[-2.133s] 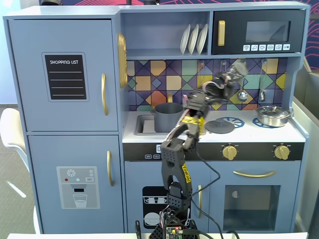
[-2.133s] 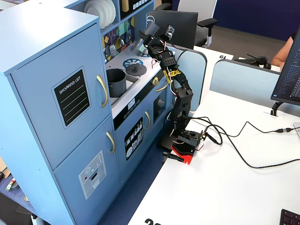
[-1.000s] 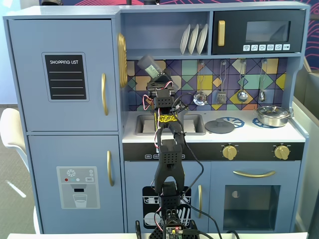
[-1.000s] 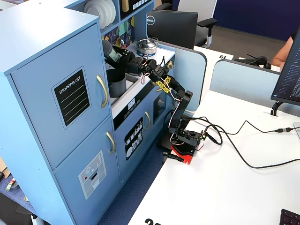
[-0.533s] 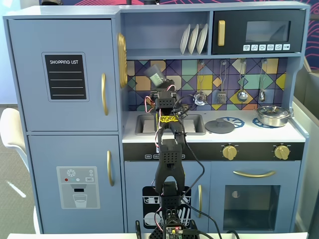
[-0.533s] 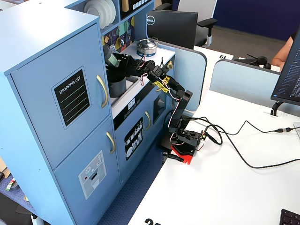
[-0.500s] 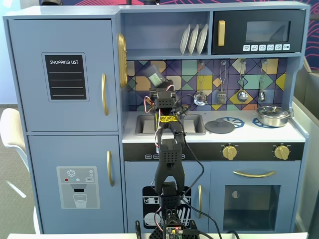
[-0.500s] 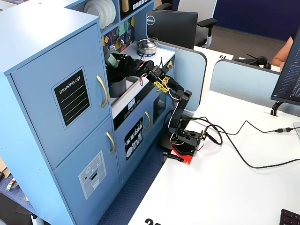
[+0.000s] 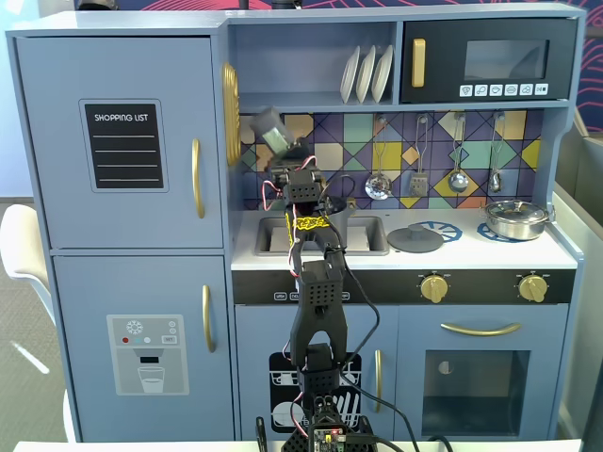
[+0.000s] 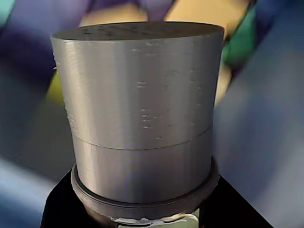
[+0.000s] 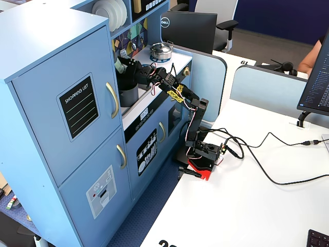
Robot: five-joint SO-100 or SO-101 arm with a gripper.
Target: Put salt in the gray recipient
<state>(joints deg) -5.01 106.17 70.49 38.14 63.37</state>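
Gripper [image 9: 283, 160] clamped on salt [image 9: 272, 129]; salt tilted, cap up-left in a fixed view, raised above sink, near cupboard's gold handle [image 9: 230, 114]. Wrist view: salt [image 10: 140, 118] fills frame, black finger [image 10: 61, 204] at base, background blurred. Pot [image 11: 128, 94] sits in sink beside fridge door, mostly hidden behind arm in front view. Open counter to right as front view shows it: lid [image 9: 415, 237], then pan [image 9: 515, 218] well apart. Shelf edge close above salt.
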